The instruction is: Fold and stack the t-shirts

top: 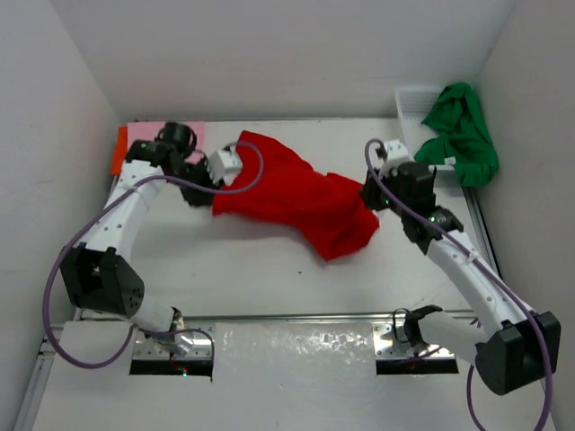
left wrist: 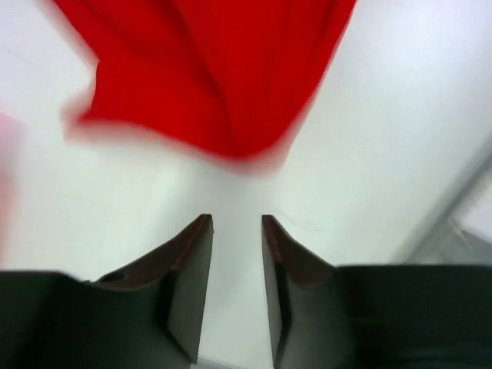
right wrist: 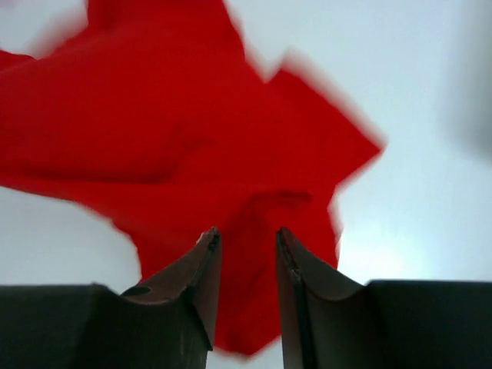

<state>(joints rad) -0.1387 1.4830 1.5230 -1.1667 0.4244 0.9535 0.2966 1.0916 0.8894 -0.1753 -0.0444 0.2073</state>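
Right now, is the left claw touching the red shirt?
Apart. The left wrist view shows a strip of bare white table between the tips of the left claw and the near edge of the red shirt.

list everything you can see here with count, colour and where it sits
red t-shirt: one, red, crumpled mid-table between the two grippers
green t-shirt: one, green, draped over the basket at far right
pink t-shirt: one, pink, lying flat in the far left corner
orange t-shirt: one, orange, only an edge showing at the pink one's left side
basket: one, white, far right corner
table: one, white
left gripper: one, dark fingers, jaws apart and empty, near the red shirt's left edge
right gripper: one, dark fingers, jaws apart, at the red shirt's right end
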